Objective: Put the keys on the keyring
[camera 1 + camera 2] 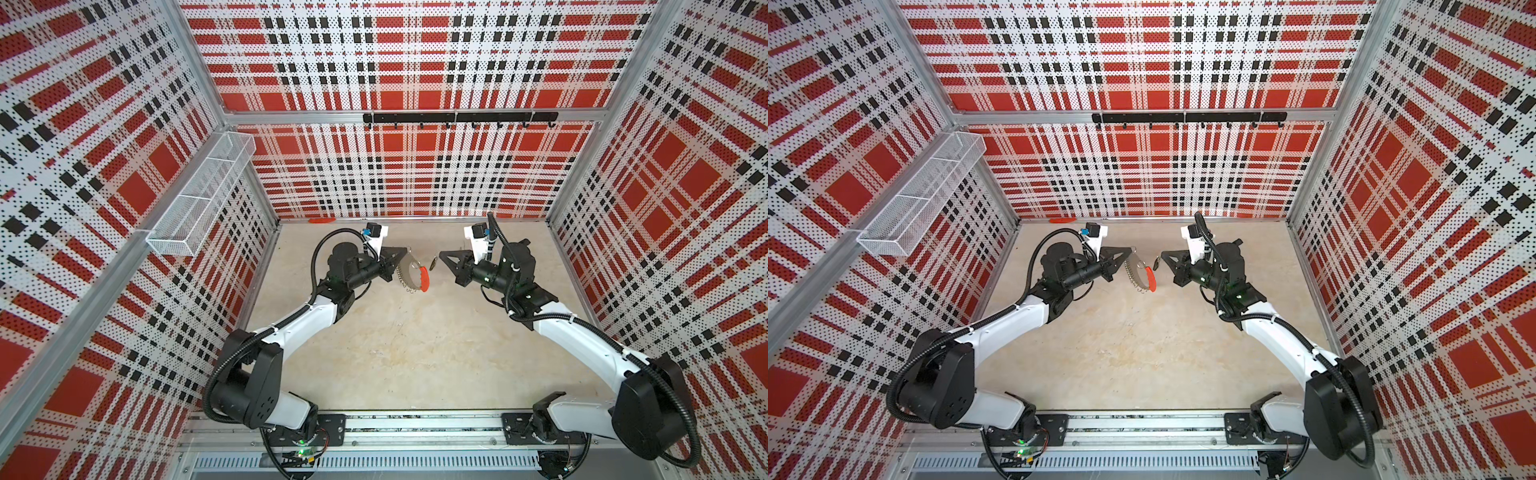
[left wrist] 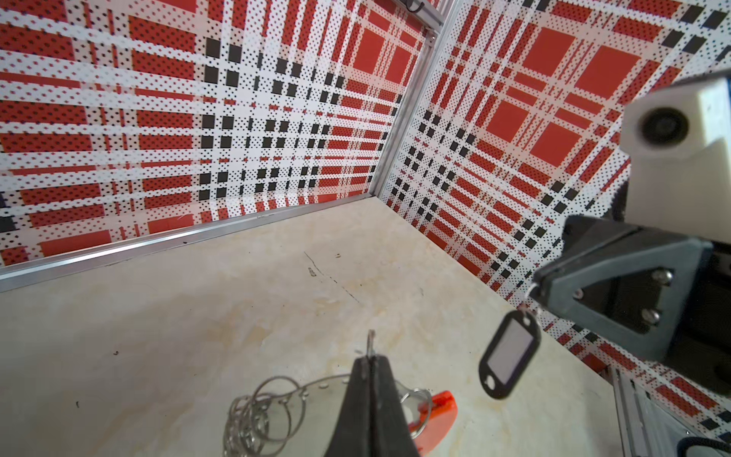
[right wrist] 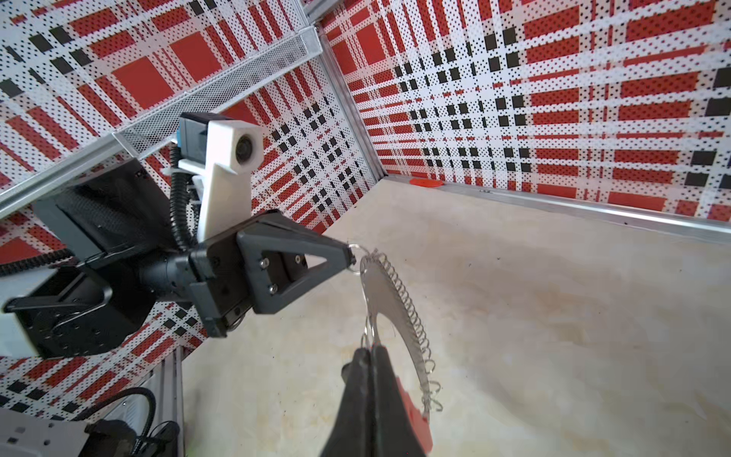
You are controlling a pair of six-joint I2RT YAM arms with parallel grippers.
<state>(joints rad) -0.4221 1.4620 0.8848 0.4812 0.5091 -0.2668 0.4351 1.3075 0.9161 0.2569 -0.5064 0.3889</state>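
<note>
The keyring (image 1: 405, 272) (image 1: 1131, 272), a metal hoop strung with several small split rings (image 2: 257, 407) and a red-orange segment (image 1: 423, 279) (image 2: 439, 411), hangs above the table. My left gripper (image 1: 408, 251) (image 1: 1133, 249) (image 2: 370, 358) is shut on its upper end. In the right wrist view the hoop (image 3: 385, 300) curves down from the left gripper (image 3: 352, 257). Facing it a short gap away, my right gripper (image 1: 441, 254) (image 1: 1162, 254) (image 3: 370, 348) is shut on the keys (image 1: 433, 262) (image 1: 1155, 262). Their black tag (image 2: 510, 354) dangles below its tip. The key's blade is hard to make out.
A lone red-orange strip (image 1: 322, 220) (image 3: 425, 182) lies on the beige table (image 1: 415, 353) against the back wall. A white mesh basket (image 1: 199, 195) hangs on the left wall. A black hook rail (image 1: 457, 117) crosses the back wall. Plaid walls close three sides.
</note>
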